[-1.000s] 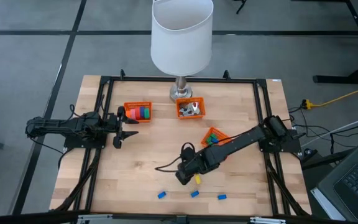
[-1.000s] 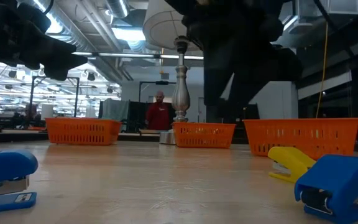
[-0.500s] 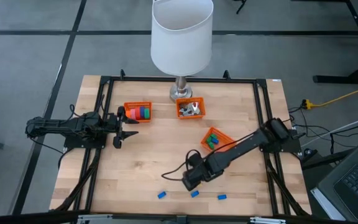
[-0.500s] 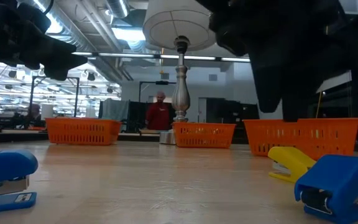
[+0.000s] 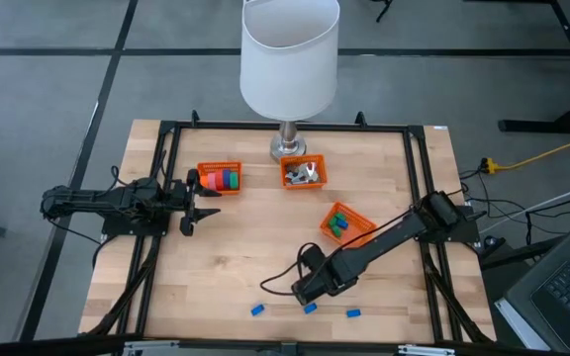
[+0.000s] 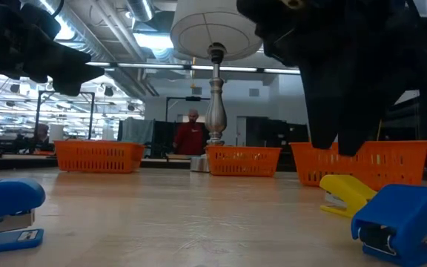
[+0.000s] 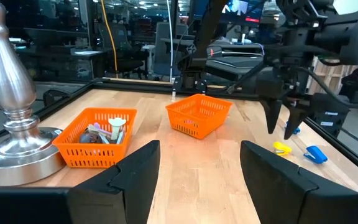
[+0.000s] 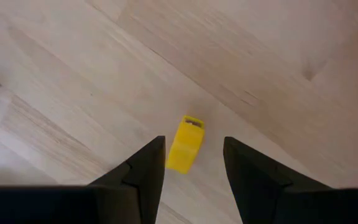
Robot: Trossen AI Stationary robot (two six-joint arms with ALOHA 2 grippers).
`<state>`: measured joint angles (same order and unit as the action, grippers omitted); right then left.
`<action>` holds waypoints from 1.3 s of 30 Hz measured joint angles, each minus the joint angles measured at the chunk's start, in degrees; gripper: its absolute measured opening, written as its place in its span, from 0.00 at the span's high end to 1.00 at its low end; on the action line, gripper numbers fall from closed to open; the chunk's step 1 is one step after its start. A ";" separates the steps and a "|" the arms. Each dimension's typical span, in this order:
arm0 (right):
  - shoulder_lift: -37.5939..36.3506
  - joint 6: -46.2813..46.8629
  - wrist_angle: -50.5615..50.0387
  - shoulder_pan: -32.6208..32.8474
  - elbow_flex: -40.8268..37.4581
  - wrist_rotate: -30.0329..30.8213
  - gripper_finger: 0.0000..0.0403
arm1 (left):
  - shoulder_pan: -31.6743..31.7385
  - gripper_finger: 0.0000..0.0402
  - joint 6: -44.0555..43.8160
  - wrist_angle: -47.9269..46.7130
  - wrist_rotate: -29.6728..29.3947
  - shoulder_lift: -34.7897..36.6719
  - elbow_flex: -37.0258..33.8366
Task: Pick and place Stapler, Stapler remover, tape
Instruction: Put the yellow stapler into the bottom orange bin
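A small yellow stapler [image 8: 185, 144] lies flat on the wooden table, near its front edge. My right gripper [image 8: 191, 163] hangs open just above it, pointing down, one finger on either side and clear of it [image 6: 341, 148]. In the high view the right gripper [image 5: 310, 288] hides the stapler. Three blue staplers [image 5: 257, 310] [image 5: 310, 308] [image 5: 353, 313] lie along the near edge. Tape rolls [image 5: 228, 179] sit in the far-left orange basket. Silvery pieces [image 5: 306, 173] fill the middle basket. My left gripper [image 5: 202, 199] waits open at the table's left.
A lamp with a white shade [image 5: 289, 54] stands at the far edge on a metal foot [image 5: 287, 150]. A third orange basket [image 5: 344, 222] with blue and green staplers sits just beyond my right gripper. A black frame [image 5: 166, 188] borders the table. A person shows far behind.
My right gripper has moved toward the table's right edge and slightly nearer, coming over the yellow stapler, which earlier showed beside it. Its wrist has rolled a little. The stapler has not moved.
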<state>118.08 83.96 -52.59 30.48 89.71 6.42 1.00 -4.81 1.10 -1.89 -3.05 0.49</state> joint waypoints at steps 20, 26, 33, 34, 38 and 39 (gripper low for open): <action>4.54 -0.41 2.08 0.22 -0.09 -2.12 0.59 | 0.02 0.46 0.01 0.16 0.00 -0.61 0.00; 5.62 -0.40 1.92 0.20 -0.09 -1.79 0.59 | 0.00 0.46 0.01 0.44 0.00 -0.70 0.00; 5.64 -0.22 1.95 0.22 -0.09 -1.25 0.59 | 0.01 0.46 0.00 0.39 0.00 -0.70 0.00; 5.64 -0.20 1.99 0.22 -0.09 -1.25 0.59 | 0.02 0.46 0.01 0.39 0.00 -0.70 0.00; 5.64 -0.17 2.21 0.06 -0.09 -1.25 0.59 | 0.00 0.46 0.01 0.39 0.00 -0.70 0.00; 5.64 -0.17 2.27 0.02 -0.09 -1.24 0.59 | 0.01 0.46 0.01 0.39 0.00 -0.70 0.00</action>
<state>123.72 83.79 -50.32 30.50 89.62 5.18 1.01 -4.80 1.50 -1.89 -3.75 0.49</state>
